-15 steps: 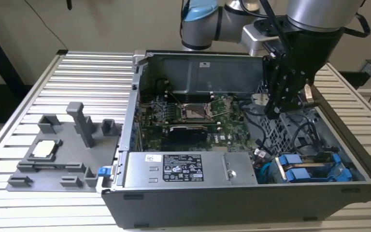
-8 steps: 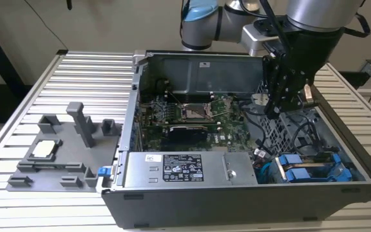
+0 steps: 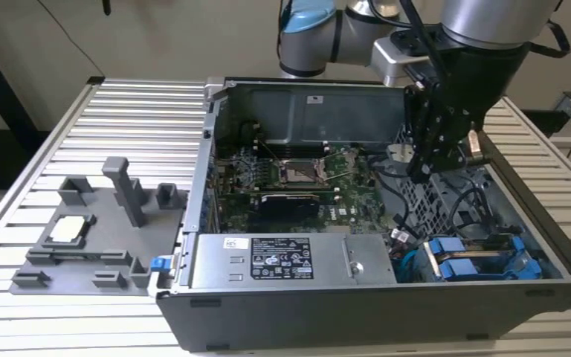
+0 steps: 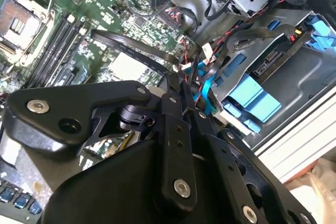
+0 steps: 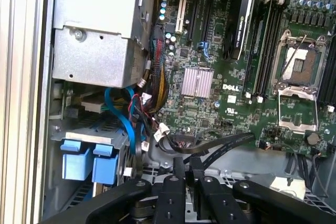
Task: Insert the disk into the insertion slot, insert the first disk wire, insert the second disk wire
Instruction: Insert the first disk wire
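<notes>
- Exterior view: one open case [image 3: 365, 312] lies on a slatted table [image 3: 127, 104], with one grey tray [image 3: 77, 253] at the exterior view's left.
- One arm [image 3: 484, 22] reaches down into the case; its gripper [image 3: 422, 175] hangs just past the edge of the board [image 3: 296, 175], towards the exterior view's right.
- One power box [image 3: 285, 260] sits at the near wall. Beside it, two blue carriers [image 3: 444, 248] lie side by side in the cage [image 3: 416, 260]. The disk is one of them, seated in its slot; I cannot tell which one.
- Second wrist view: the gripper [image 4: 181, 85] has its two fingers [image 4: 170, 129] close together, leaving a narrow gap. I cannot tell whether anything is pinched there.
- One flat black cable [image 4: 136, 51] runs across the board to just beside the fingertips. Two blue carrier ends [image 4: 247, 95] show in the cage, among loose black and red wires.
- First wrist view: the two fingers [image 5: 178, 174] stand nearly together, the gripper [image 5: 187, 163] being near the flat black cable [image 5: 226, 145].
- Two blue carrier ends [image 5: 76, 163] sit side by side below the power box [image 5: 94, 40]; one blue cable [image 5: 126, 124] loops just beside them.
- The board carries one silver heat sink [image 5: 197, 82] and one socket [image 5: 296, 77].
</notes>
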